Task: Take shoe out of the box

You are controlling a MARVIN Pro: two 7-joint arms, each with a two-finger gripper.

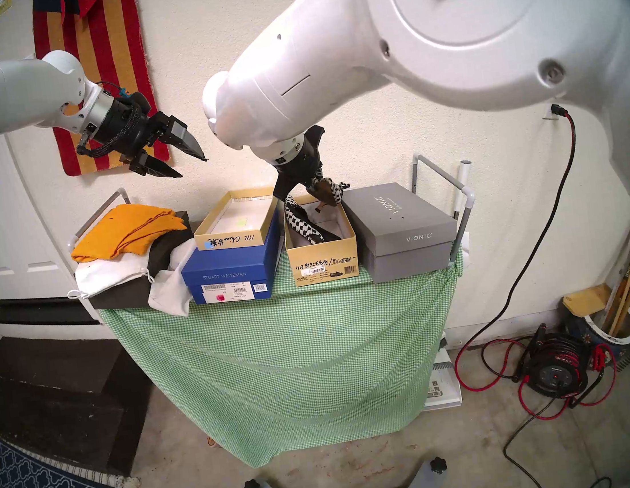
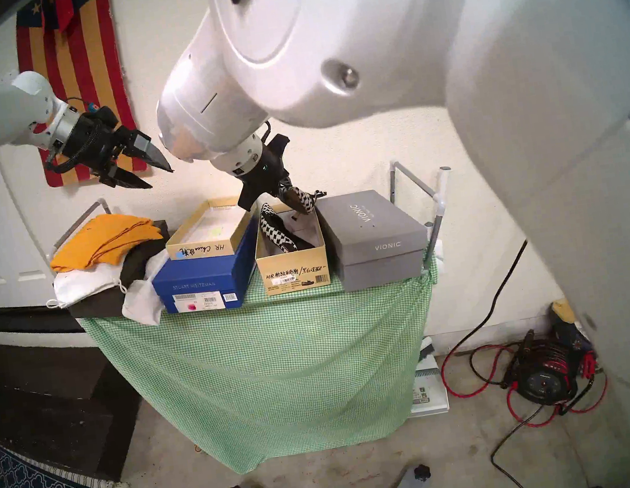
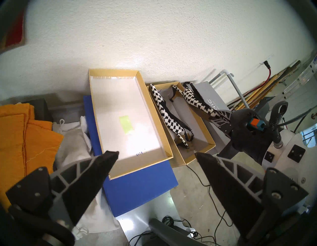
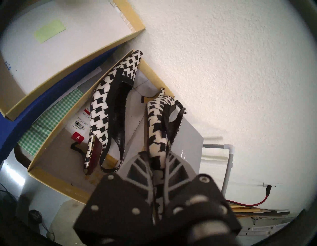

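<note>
The glossy white right arm has rounded moulded shells, a circular joint cover, a recessed silver screw and a black square mounting plate near its top. The matte white left arm narrows to a silver metal wrist collar, with small dark screw holes and a thin black seam line. A black braided cable loops beside that collar, ending in a silver metal connector. The left gripper is black, its tapered jaws ribbed with grey triangular trusses. The right gripper shows black plates with silver screws and the same grey ribbing.
</note>
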